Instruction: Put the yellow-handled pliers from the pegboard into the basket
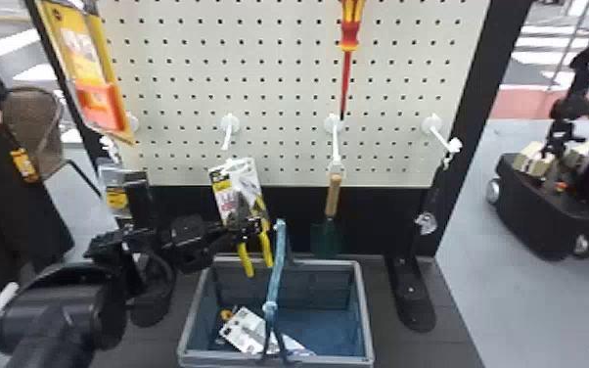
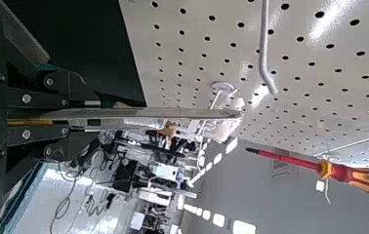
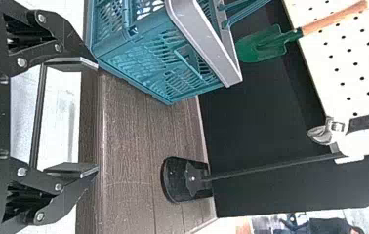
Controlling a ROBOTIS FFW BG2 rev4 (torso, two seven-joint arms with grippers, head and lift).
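Observation:
My left gripper (image 1: 254, 226) is shut on the carded yellow-handled pliers (image 1: 265, 244), just in front of the pegboard's lower edge. The white card stands roughly upright, its top below the bare hook's tip, and the yellow handles point down over the back of the basket (image 1: 366, 313). In the left wrist view the pliers' card (image 2: 173, 114) is seen edge-on, pinched in the left gripper (image 2: 92, 116). The right gripper (image 3: 95, 117) stands open with nothing between its fingers, with the basket (image 3: 204, 44) beyond it in the right wrist view.
A white package (image 1: 247, 330) lies in the basket, whose blue handle (image 1: 276, 274) stands up near the pliers. A trowel (image 1: 332, 195) and a red screwdriver (image 1: 350, 36) hang to the right, an adjustable wrench (image 1: 428, 220) farther right. Yellow packages (image 1: 85, 63) hang at the left.

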